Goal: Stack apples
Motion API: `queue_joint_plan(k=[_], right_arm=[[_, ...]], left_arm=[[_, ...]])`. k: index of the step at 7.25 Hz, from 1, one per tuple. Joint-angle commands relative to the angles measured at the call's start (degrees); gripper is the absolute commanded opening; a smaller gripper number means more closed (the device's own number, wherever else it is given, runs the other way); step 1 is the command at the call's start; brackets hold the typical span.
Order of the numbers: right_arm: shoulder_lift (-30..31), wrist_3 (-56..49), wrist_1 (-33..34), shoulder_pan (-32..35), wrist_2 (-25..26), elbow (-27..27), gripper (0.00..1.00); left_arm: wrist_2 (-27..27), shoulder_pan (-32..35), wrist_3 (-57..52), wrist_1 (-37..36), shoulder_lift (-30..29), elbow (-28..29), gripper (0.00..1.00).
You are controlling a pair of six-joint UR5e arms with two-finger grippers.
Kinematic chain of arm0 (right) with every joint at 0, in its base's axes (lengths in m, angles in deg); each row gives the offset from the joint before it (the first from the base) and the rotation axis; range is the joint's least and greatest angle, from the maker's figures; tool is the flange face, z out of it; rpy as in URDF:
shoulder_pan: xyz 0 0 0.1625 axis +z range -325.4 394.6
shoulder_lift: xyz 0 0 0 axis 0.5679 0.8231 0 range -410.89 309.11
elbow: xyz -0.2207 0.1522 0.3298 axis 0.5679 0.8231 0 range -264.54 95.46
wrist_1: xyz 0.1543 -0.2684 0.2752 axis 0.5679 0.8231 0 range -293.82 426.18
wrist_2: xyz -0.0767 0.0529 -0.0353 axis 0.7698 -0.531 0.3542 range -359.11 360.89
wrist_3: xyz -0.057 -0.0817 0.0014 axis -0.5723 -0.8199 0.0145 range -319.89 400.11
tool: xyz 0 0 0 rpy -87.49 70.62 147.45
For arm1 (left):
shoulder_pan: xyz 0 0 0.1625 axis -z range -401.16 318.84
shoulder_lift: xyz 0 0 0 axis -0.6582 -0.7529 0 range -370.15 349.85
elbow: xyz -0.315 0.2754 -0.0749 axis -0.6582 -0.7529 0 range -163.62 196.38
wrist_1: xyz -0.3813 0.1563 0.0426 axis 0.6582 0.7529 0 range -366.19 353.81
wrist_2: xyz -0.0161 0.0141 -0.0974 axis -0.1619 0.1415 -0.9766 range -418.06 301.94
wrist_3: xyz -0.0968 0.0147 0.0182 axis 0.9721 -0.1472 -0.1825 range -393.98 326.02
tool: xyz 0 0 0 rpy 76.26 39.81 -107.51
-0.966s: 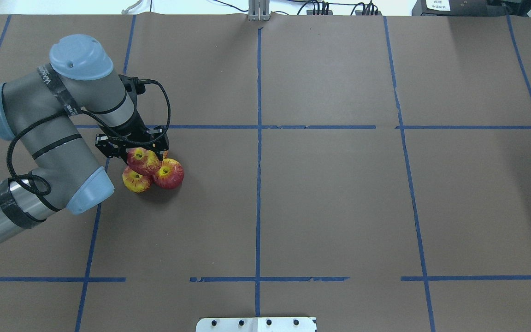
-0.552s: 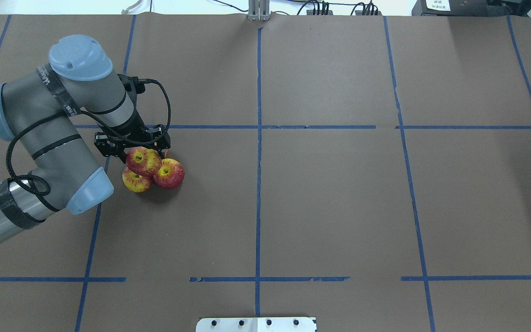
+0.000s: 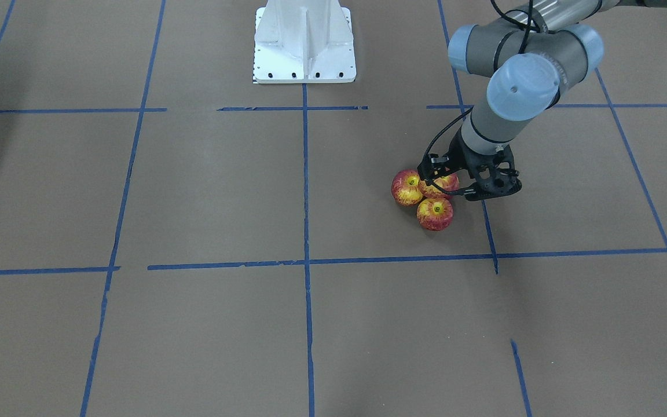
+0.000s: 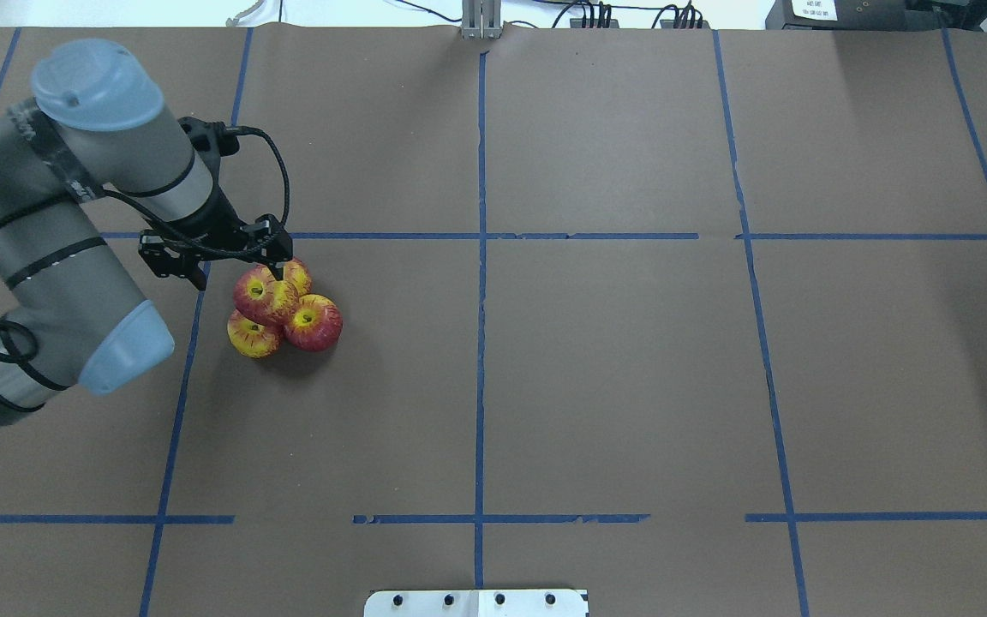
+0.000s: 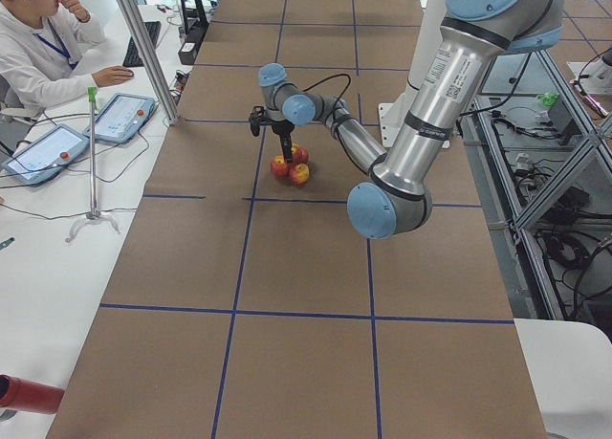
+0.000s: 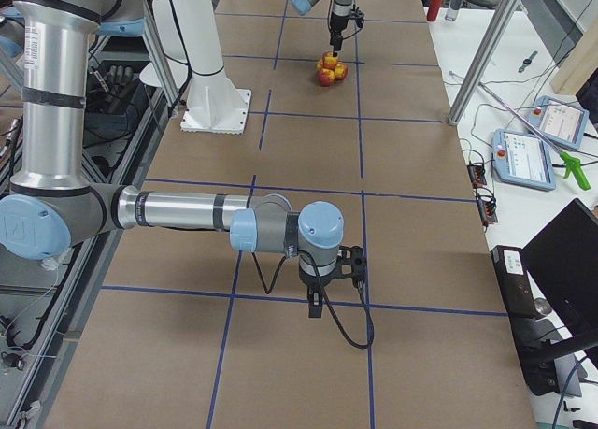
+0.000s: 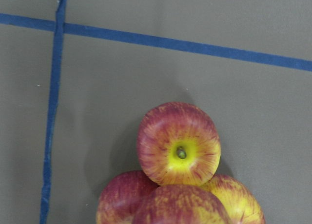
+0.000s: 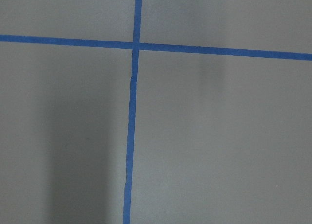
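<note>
1. The left tool (image 4: 238, 272) hangs open above the pile of apples. Its two fingers are spread wider than an apple and grip nothing. In the overhead view one fingertip overlaps the far edge of the top apple, but I cannot tell whether it touches.
2. The right tool (image 6: 318, 303) points down at bare worktop at the right end, well apart from the fruit. It shows only in a side view, so I cannot tell whether it is open or closed. Its wrist camera sees only brown paper and crossing blue tape.
3. The four apples (image 4: 286, 308) form one tight cluster on the left half of the worktop (image 4: 613, 386). They lie just on the robot's side of a tape line (image 4: 391, 236) that runs left to right.
4. Three of them sit on the worktop, touching one another. The top apple (image 4: 264, 296) rests on these three, its yellow stem end up.
5. The left wrist camera looks straight down on the pile. One far apple (image 7: 179, 145) shows whole with its stem dimple up. The other three are cut off by the bottom edge.
6. A white base plate (image 3: 304, 40) stands at the near edge, in the middle.
</note>
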Motion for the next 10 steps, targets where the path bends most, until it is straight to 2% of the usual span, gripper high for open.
queue_joint_plan(k=[1, 3, 5, 6, 7, 8, 9, 10], right_arm=[[0.0, 0.0, 0.0, 0.0, 0.0, 0.0, 1.0], [0.0, 0.0, 0.0, 0.0, 0.0, 0.0, 1.0], [0.0, 0.0, 0.0, 0.0, 0.0, 0.0, 1.0], [0.0, 0.0, 0.0, 0.0, 0.0, 0.0, 1.0], [0.0, 0.0, 0.0, 0.0, 0.0, 0.0, 1.0], [0.0, 0.0, 0.0, 0.0, 0.0, 0.0, 1.0], [0.0, 0.0, 0.0, 0.0, 0.0, 0.0, 1.0], [0.0, 0.0, 0.0, 0.0, 0.0, 0.0, 1.0]], left_arm=[[-0.7, 8.1, -11.7, -6.0, 2.2, -5.7, 1.0], [-2.4, 17.7, -24.1, -6.1, 8.3, -6.5, 1.0], [-2.4, 27.1, -43.9, -5.9, 17.3, -4.7, 1.0], [-2.4, 35.4, -57.9, -5.4, 19.1, -0.1, 1.0], [-2.3, 41.6, -67.6, -6.2, 19.2, 4.0, 1.0], [-2.2, 50.6, -73.2, -5.7, 19.5, 8.2, 1.0], [-1.7, 54.0, -78.9, -5.8, 19.6, 10.6, 1.0], [-1.7, 54.4, -79.3, -6.5, 20.6, 7.5, 1.0]])
